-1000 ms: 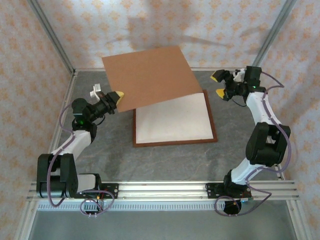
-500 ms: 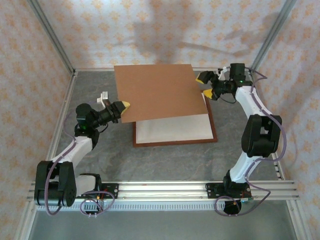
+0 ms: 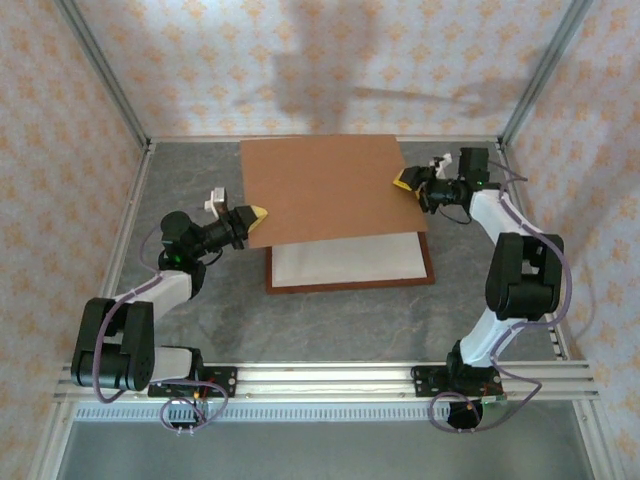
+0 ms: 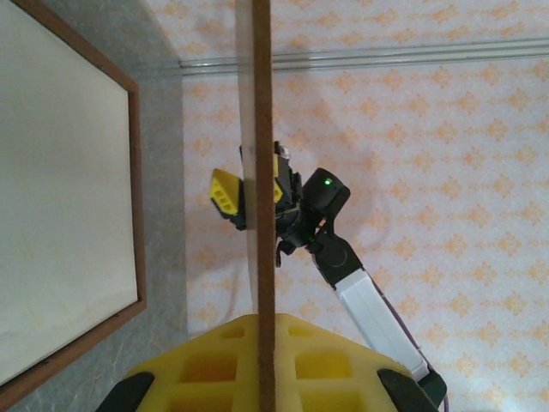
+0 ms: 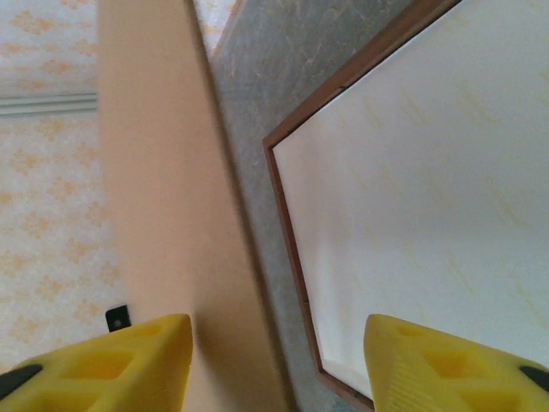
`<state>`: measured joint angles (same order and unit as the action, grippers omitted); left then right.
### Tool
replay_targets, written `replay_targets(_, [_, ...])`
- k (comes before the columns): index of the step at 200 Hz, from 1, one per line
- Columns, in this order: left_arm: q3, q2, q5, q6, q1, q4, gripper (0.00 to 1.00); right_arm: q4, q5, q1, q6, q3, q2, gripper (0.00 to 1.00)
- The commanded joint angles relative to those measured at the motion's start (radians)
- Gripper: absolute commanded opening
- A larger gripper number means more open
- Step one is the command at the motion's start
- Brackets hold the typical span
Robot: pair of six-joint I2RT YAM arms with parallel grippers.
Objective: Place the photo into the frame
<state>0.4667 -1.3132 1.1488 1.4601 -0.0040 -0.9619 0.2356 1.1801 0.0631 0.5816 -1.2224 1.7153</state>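
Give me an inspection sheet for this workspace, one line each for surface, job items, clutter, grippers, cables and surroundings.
Surface: grey mottled table.
Job's things: frame lies flat on the table with a cream-white sheet inside it; brown backing board is held in the air over the frame's far part.
Clutter: nothing seen.
Grippers: left gripper is shut on the board's left edge; right gripper is open, its fingers straddling the board's right edge.
Cables: purple cables loop along both arms.
Surroundings: patterned walls; aluminium rail at the near edge.
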Motion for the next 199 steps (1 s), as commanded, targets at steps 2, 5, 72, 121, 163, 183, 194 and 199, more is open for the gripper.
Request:
replay_targets(2, [0.001, 0.011, -0.002, -0.079, -0.011, 0.020, 0.00, -0.103, 0.038, 0.026, 0.066, 0.028, -0.064, 0.45])
replay_targets(5, [0.001, 0.013, -0.004, -0.092, -0.011, 0.044, 0.00, -0.105, 0.039, 0.027, 0.069, 0.032, -0.068, 0.44])
replay_targets(72, [0.036, 0.014, -0.082, -0.320, -0.027, 0.446, 0.11, -0.114, 0.044, 0.070, 0.113, 0.128, -0.167, 0.16])
replay_targets(121, [0.030, -0.023, -0.117, -0.373, -0.031, 0.539, 0.35, -0.006, 0.003, 0.099, 0.081, 0.153, -0.275, 0.00])
replay_targets(163, [0.065, -0.016, -0.223, -0.511, -0.018, 0.791, 0.55, 0.090, -0.029, 0.109, 0.042, 0.176, -0.366, 0.00])
replay_targets(183, [0.098, 0.019, -0.303, -0.601, 0.003, 0.953, 0.57, 0.147, -0.050, 0.111, 0.011, 0.173, -0.401, 0.00])
replay_targets(194, [0.122, 0.043, -0.350, -0.652, 0.016, 1.030, 0.58, 0.172, -0.061, 0.111, -0.011, 0.171, -0.413, 0.00])
replay_targets(199, [0.132, 0.052, -0.372, -0.675, 0.019, 1.066, 0.58, 0.177, -0.062, 0.110, -0.014, 0.170, -0.414, 0.00])
